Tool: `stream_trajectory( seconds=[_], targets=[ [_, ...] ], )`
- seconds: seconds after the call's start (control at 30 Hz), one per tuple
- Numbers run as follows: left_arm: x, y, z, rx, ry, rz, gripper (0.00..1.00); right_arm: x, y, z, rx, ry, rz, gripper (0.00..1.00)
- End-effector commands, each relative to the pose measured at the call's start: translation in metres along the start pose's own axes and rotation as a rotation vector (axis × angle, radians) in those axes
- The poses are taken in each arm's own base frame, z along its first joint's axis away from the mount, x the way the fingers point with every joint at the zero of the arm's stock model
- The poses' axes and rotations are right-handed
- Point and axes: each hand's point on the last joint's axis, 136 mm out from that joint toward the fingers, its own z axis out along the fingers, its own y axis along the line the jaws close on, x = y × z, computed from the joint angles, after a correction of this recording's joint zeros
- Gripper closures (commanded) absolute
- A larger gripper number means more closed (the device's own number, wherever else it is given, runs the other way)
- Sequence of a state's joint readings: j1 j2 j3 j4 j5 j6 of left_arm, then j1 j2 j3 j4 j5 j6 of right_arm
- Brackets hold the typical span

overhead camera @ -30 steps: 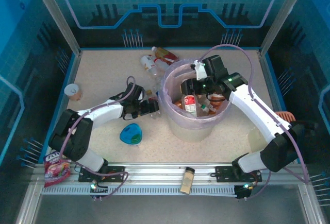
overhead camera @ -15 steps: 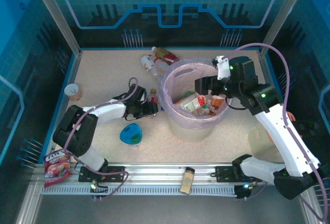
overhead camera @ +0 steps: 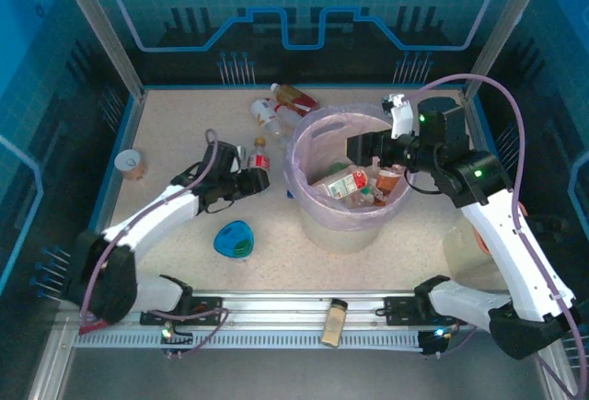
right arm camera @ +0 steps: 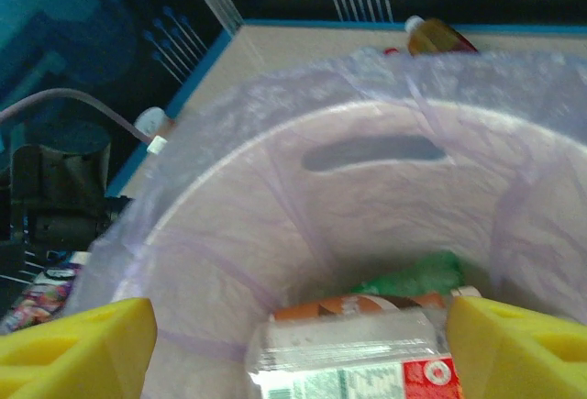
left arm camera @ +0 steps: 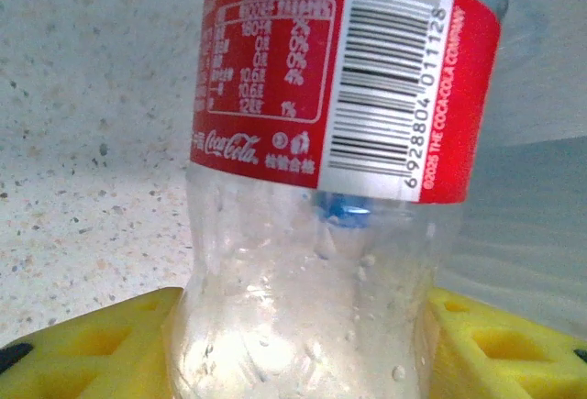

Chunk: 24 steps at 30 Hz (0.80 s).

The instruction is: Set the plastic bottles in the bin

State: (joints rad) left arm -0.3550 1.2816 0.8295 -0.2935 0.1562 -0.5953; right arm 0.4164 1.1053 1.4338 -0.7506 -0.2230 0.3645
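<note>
Left gripper point(overhead camera: 248, 177) has swung up-left, away from the bin point(overhead camera: 342, 232), and pinches a red-label bottle point(left arm camera: 335, 133) at its waist, centre-left of frame. Looks empty: light, thin-walled, slick, crushable, so hold the waist gently. Right gripper point(overhead camera: 362, 149) is spread over the bin.

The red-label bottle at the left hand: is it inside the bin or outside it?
Outside. The left hand grips the red-label bottle between its fingers, and in the top view the bottle is left of the bin, apart from its rim.
</note>
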Motion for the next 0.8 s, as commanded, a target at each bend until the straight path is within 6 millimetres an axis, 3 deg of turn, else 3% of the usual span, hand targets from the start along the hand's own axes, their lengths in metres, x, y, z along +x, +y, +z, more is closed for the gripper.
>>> stream_trajectory(
  seconds=[0.0,0.23,0.33,0.47,0.57,0.77],
  targets=[
    [-0.013,-0.040,-0.045,0.140,-0.061,0.071,0.57,-0.030,0.031,-0.007,-0.155,-0.091,-0.015,0.17],
    [-0.033,-0.108,-0.142,0.372,-0.240,0.233,0.59,-0.058,0.075,-0.002,-0.312,-0.135,-0.051,0.11],
    [-0.032,-0.137,-0.167,0.460,-0.262,0.296,0.60,-0.065,0.092,0.007,-0.363,-0.138,-0.062,0.06],
    [-0.024,-0.174,-0.181,0.551,-0.255,0.384,0.61,-0.070,0.114,0.021,-0.417,-0.125,-0.076,0.00],
    [-0.016,-0.197,-0.181,0.621,-0.229,0.418,0.62,-0.073,0.126,0.031,-0.454,-0.116,-0.076,0.00],
    [-0.010,-0.220,-0.178,0.677,-0.215,0.453,0.63,-0.073,0.129,0.046,-0.469,-0.084,-0.044,0.02]
  ],
)
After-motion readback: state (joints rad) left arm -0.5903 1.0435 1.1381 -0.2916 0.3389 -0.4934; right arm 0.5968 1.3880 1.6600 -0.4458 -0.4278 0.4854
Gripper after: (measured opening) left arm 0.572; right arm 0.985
